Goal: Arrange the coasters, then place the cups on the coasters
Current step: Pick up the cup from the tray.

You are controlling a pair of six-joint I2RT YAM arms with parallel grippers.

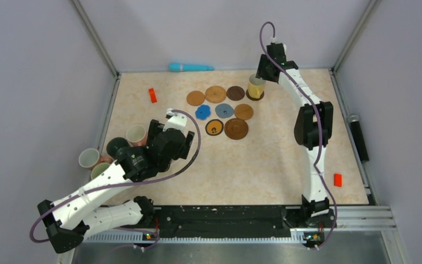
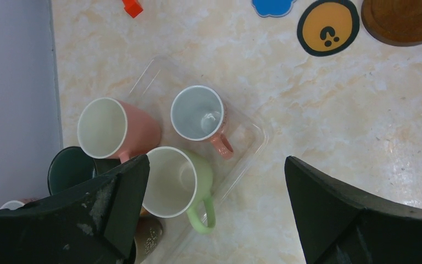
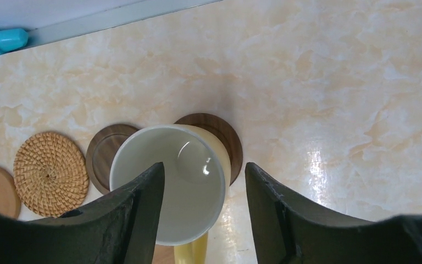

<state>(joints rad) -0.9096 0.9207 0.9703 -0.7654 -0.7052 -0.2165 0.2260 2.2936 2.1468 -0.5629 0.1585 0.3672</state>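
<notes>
Nine coasters [image 1: 224,110] are laid flat in a tight cluster at the table's 12 o'clock. A yellow cup [image 1: 256,86] is stood upright on a dark brown coaster [image 3: 224,132] at the cluster's 2 o'clock. A woven coaster [image 1: 215,94] is seen at 12, a blue scalloped coaster [image 1: 202,112] at 9 and a black-rimmed coaster [image 1: 214,127] at 7. A pink cup [image 2: 115,129], a green cup [image 2: 178,181] and a dark cup [image 2: 68,168] are grouped upright at the table's 8 o'clock.

The yellow cup [image 1: 255,86] stands on a dark coaster [image 1: 255,97]. My right gripper [image 1: 267,70] hangs just behind the cup. Left of the cup lie eight bare coasters [image 1: 215,94] in a cluster, including a blue scalloped one [image 1: 202,112]. Far to its left, my left arm [image 1: 115,176] reaches beside huddled cups [image 1: 136,133].
</notes>
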